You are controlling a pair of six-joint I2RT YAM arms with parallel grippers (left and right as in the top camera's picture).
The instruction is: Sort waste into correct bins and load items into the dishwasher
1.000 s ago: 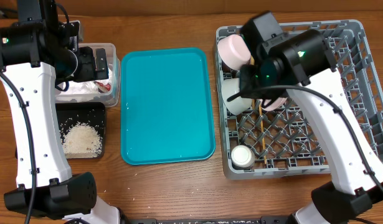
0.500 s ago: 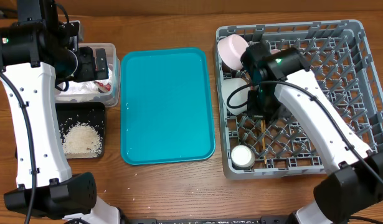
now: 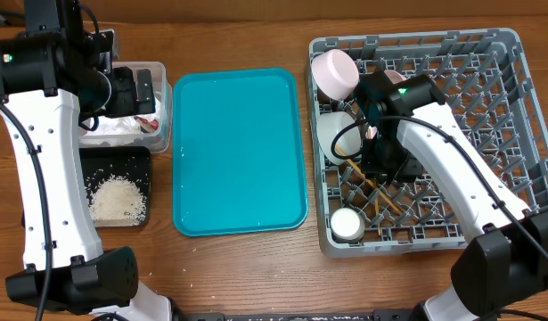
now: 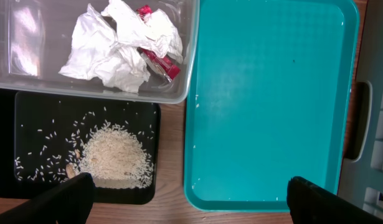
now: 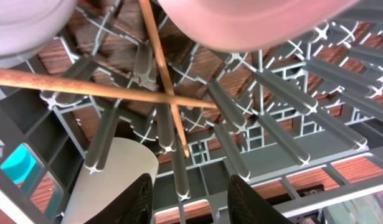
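The grey dish rack (image 3: 510,107) filled the right of the overhead frame and the teal tray (image 3: 238,152) its centre. At the left edge the clear tub (image 3: 164,98) held the paper scraps (image 4: 116,43), above the black tray (image 3: 113,159) with its rice (image 4: 113,155). Your left hand (image 4: 191,205) hung spread and empty over those bins. Your right hand (image 5: 194,202) sat low in the rack's left half, fingers apart with nothing between them. Two bowls (image 3: 334,73) leaned along the rack's upper left wall and the cup (image 5: 116,177) stood at its lower left. The two chopsticks (image 5: 168,96) lay crossed on the pegs just beyond your fingers. I judged the step to be settling those sticks. You needed to draw straight up, clear of the pegs and without brushing them, since they looked loosely perched and might have slipped through the lattice.
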